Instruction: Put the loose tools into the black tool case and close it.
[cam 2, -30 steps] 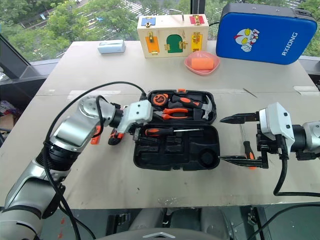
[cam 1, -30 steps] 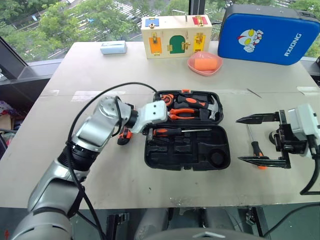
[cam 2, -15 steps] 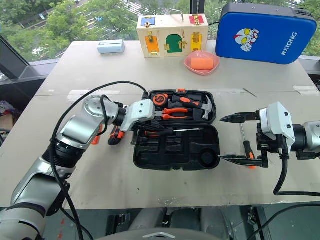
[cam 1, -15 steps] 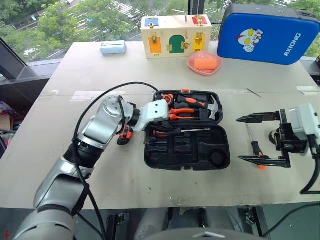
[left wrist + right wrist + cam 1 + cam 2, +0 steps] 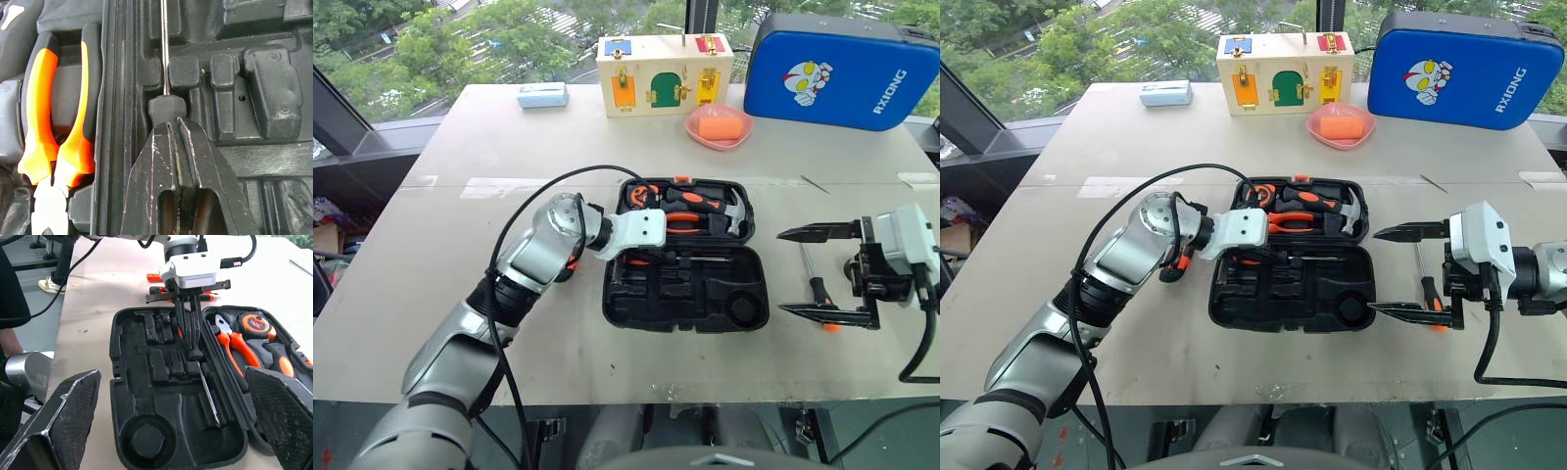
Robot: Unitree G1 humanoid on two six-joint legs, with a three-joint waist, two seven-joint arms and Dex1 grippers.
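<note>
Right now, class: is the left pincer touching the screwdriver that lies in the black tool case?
Touching. The left wrist view shows the left pincer shut, its fingertips pressed on the screwdriver handle's end, inside the black tool case.

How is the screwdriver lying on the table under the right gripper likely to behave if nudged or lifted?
The screwdriver looks stiff, with a thin metal shaft. Its rounded handle probably lets it roll on the flat table. It seems light enough for the open right gripper.

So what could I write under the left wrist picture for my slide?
The shut left gripper pressing a screwdriver into the black tool case, beside the orange pliers.
</note>
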